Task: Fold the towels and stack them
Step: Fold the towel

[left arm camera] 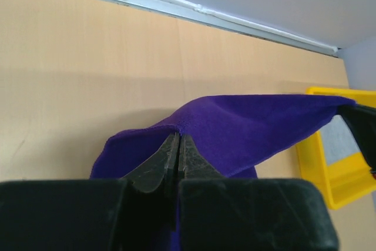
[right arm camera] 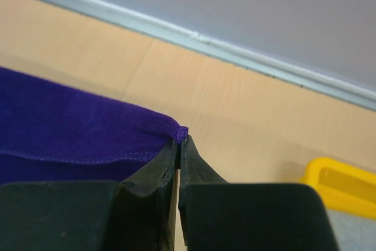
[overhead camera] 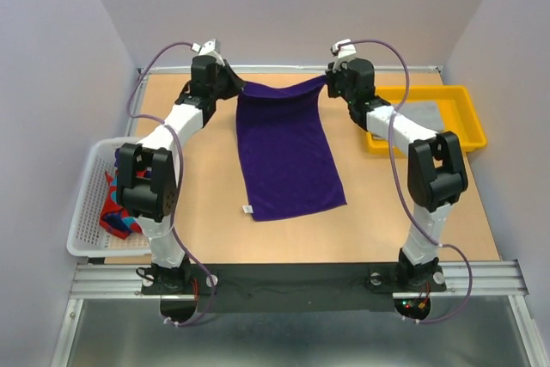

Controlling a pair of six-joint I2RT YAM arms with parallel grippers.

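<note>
A deep purple towel (overhead camera: 288, 156) hangs from both grippers at the far side of the table, its near end lying on the tabletop with a small white tag at the near left corner. My left gripper (overhead camera: 234, 83) is shut on the towel's far left corner (left arm camera: 179, 133). My right gripper (overhead camera: 331, 82) is shut on the far right corner (right arm camera: 182, 133). The far edge sags a little between them. A grey towel (overhead camera: 430, 113) lies in the yellow tray. A red towel with light-blue marks (overhead camera: 116, 212) lies in the white basket, partly hidden by the left arm.
The yellow tray (overhead camera: 468, 118) stands at the right, also in the left wrist view (left arm camera: 329, 168) and the right wrist view (right arm camera: 341, 183). The white mesh basket (overhead camera: 86, 204) sits at the left edge. The back wall rail (left arm camera: 176, 4) runs just beyond the grippers.
</note>
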